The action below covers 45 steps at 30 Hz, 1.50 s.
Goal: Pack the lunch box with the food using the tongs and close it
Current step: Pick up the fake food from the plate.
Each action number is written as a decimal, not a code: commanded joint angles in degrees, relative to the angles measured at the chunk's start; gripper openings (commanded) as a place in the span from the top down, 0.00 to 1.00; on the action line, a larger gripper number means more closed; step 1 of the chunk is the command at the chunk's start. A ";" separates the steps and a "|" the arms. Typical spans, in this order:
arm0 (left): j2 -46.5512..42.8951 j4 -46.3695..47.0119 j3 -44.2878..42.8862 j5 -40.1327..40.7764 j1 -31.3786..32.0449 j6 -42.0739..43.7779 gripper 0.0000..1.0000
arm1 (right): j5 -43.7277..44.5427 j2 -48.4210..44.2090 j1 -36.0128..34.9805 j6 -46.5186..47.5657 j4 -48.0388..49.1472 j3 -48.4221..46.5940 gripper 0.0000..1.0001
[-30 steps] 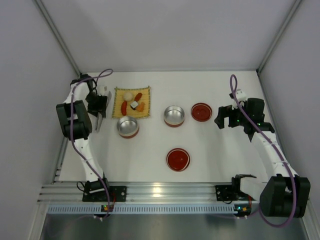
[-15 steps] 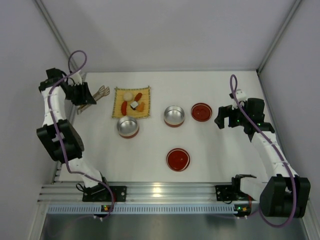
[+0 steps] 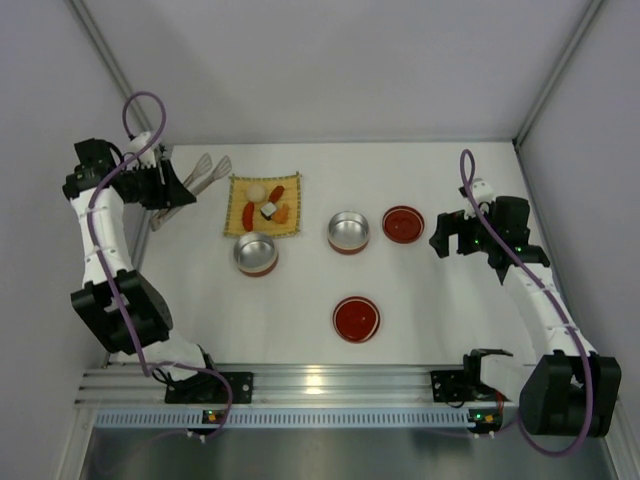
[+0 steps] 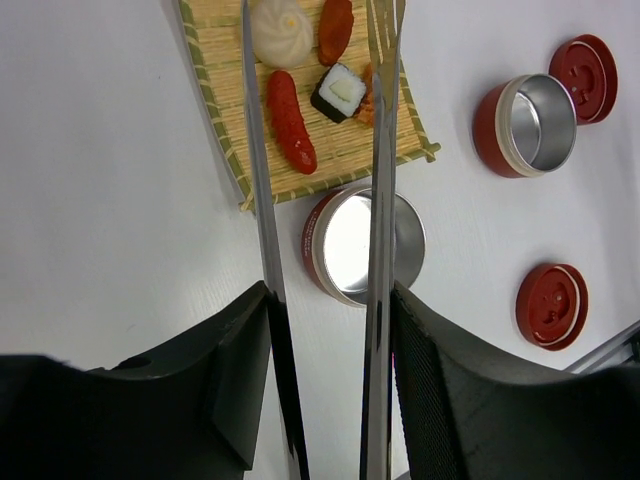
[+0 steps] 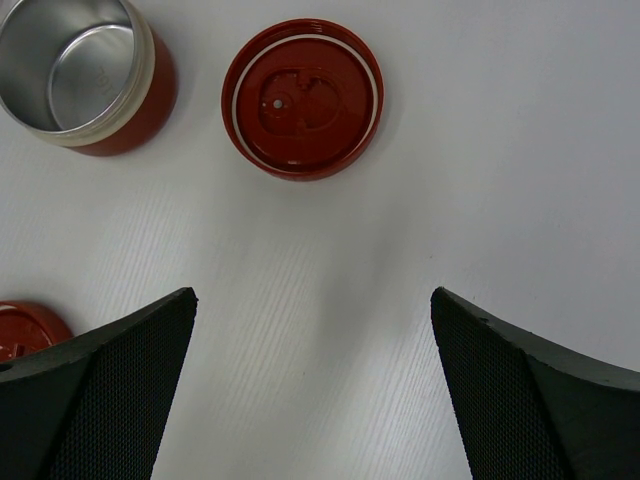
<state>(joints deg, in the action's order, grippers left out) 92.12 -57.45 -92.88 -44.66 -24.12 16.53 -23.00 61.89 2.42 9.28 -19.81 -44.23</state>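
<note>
Holding the tongs clamped between its fingers, my left gripper hangs at the table's far left, tong tips pointing toward the food on the yellow woven mat. I see my right gripper spread wide and holding nothing, near a red lid.

Slender silvery tongs (arms parted) stick out of the left hand toward the clustered food.
</note>
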 commanded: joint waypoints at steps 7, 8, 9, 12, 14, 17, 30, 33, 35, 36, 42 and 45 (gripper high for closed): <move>-0.72 -3.19 -0.46 -0.60 1.62 4.29 0.52 | -0.11 -1.15 -0.39 0.83 -0.05 -1.56 0.01; -0.36 -3.45 -0.55 0.01 1.97 4.38 0.53 | -0.11 -1.16 -0.39 0.74 -0.05 -1.56 0.01; -0.27 -3.72 -0.37 0.63 3.10 4.38 0.54 | -0.11 -1.07 -0.39 0.74 -0.05 -1.56 0.01; -0.09 -3.02 0.51 4.66 6.61 4.21 0.55 | -0.11 -0.80 -0.39 0.65 -0.05 -1.65 0.01; 0.17 -1.27 1.29 8.27 8.47 3.07 0.55 | -0.11 -0.72 -0.39 0.57 -0.05 -1.65 0.01; 1.92 0.84 0.95 11.87 10.76 0.87 0.53 | -0.02 -0.54 -0.39 0.56 -0.22 -1.65 0.01; 11.59 3.39 -3.45 19.88 17.17 -2.56 0.53 | 0.06 0.42 -0.39 0.65 -0.40 -1.74 0.01; 13.17 4.62 -4.76 20.67 17.09 -3.70 0.53 | -0.02 0.51 -0.39 0.65 -0.40 -1.74 0.01; 13.79 6.21 -5.12 21.46 17.09 -4.32 0.53 | 0.06 0.60 -0.39 0.57 -0.31 -1.74 0.01; 13.97 6.38 -5.29 21.55 17.09 -4.49 0.52 | 0.06 0.78 -0.39 0.65 -0.40 -1.74 0.01; 15.19 7.27 -6.35 21.02 17.26 -5.02 0.50 | 0.07 1.65 -0.39 0.83 -0.40 -1.83 0.01; 16.16 6.83 -6.87 20.06 17.26 -4.67 0.48 | 0.06 2.18 -0.39 0.83 -0.40 -2.00 0.01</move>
<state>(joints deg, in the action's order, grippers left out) 106.98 -52.84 -97.19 -23.11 -6.85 12.19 -22.94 63.44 2.42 9.41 -19.97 -44.25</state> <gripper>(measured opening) 0.515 0.993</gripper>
